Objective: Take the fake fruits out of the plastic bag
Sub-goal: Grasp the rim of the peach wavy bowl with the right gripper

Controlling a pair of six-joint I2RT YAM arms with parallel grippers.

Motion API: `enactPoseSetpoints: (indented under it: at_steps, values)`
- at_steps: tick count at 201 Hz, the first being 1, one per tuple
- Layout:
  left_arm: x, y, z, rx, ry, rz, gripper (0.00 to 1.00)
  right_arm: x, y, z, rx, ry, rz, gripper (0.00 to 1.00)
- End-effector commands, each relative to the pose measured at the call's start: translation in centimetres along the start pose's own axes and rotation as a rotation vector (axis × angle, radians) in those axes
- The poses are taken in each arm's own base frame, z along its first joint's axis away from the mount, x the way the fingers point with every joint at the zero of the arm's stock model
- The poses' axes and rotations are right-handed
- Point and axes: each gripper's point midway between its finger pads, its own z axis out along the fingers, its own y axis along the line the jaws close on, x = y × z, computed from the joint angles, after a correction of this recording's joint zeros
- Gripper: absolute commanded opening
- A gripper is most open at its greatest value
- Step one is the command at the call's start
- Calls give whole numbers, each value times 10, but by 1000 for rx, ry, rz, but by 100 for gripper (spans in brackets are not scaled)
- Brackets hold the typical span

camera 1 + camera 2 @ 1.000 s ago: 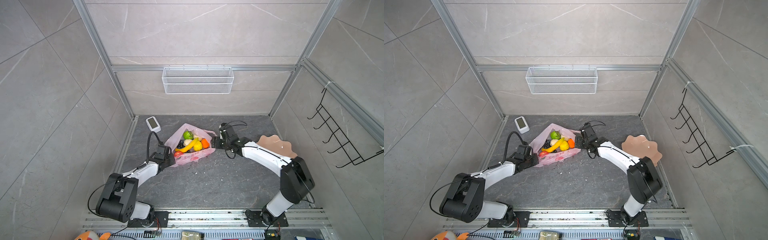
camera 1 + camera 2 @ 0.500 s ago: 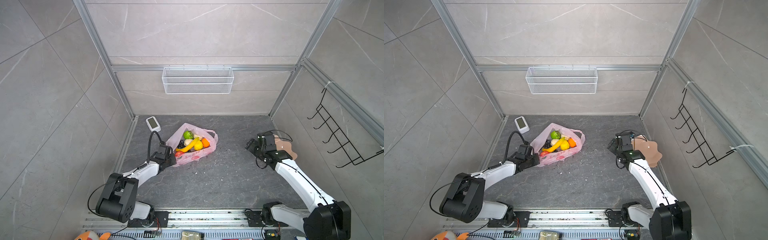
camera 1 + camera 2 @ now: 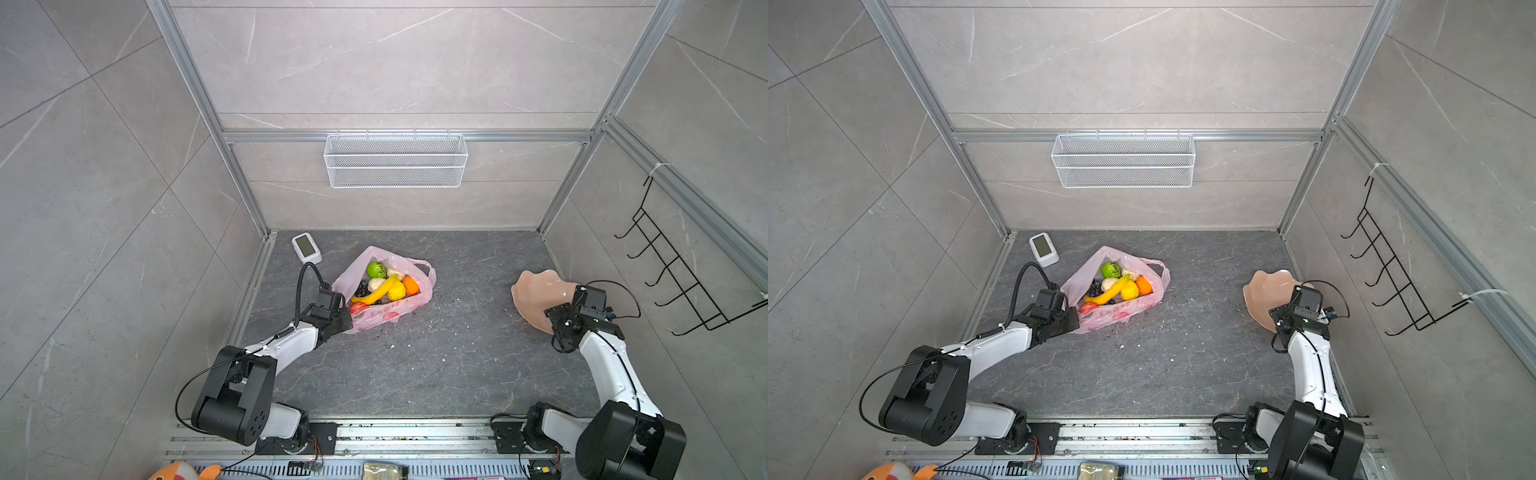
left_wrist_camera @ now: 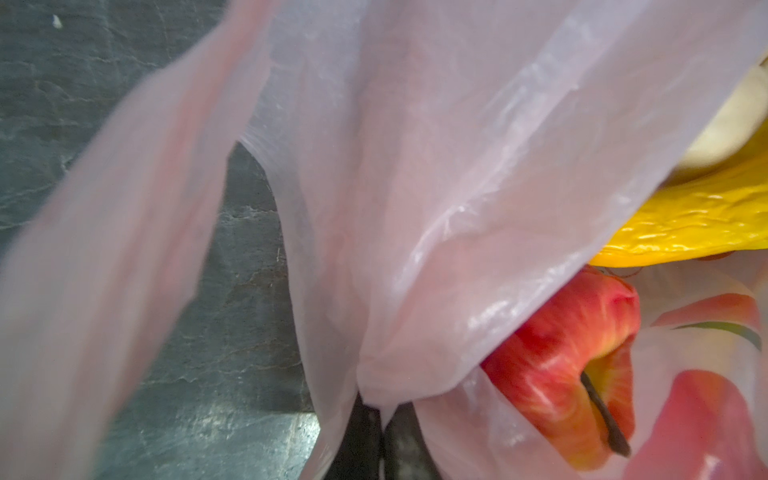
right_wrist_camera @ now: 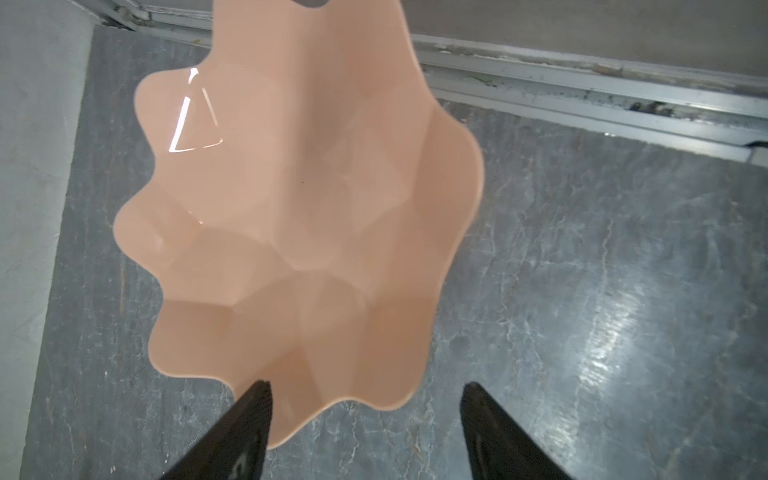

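Note:
The pink plastic bag (image 3: 388, 313) (image 3: 1121, 311) lies open left of the middle in both top views. Inside it are fake fruits: a yellow banana (image 3: 376, 293), a green piece (image 3: 376, 270), an orange one (image 3: 410, 286), dark grapes (image 3: 363, 289) and a red apple (image 4: 573, 365). My left gripper (image 3: 345, 322) (image 4: 382, 419) is shut on the bag's near-left edge, the film pinched between its fingers. My right gripper (image 3: 559, 320) (image 5: 365, 399) stands open over the near rim of the peach scalloped plate (image 3: 534, 291) (image 5: 299, 187) at the right wall, holding nothing.
A small white device (image 3: 306, 247) sits at the back left corner. A white wire basket (image 3: 395, 160) hangs on the back wall and a black hook rack (image 3: 681, 274) on the right wall. White crumbs dot the grey floor between bag and plate.
My right arm swung away from the bag's right handle across to the plate by the right wall, its jaws narrowing slightly. The left gripper kept its hold on the bag.

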Motion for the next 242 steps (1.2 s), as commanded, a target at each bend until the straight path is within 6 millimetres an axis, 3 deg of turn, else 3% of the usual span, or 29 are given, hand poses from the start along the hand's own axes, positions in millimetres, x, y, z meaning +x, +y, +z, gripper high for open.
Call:
enactPoseSetpoints:
  at_steps: [1, 39, 90, 131, 201, 231, 242]
  values:
    - [-13, -11, -8, 27, -26, 16, 0, 12, -9, 14, -4, 61, 77, 72]
    - [-13, -10, -6, 24, -24, 17, 0, 22, -4, 33, -49, 113, 117, 69]
    - [-12, -11, -5, 28, -20, 17, 0, 23, 4, 42, -72, 144, 136, 61]
    - [-12, -9, -5, 19, -23, 16, 0, 28, 2, 46, -71, 156, 138, 47]
    - [-13, -8, -5, 13, -27, 15, 0, 38, 0, 47, -94, 181, 150, 13]
    - [-13, -7, -5, 7, -30, 17, 0, 42, 2, 39, -125, 199, 144, 14]
    - [-13, -7, -5, 3, -29, 19, 0, 47, 9, 35, -168, 227, 125, 6]
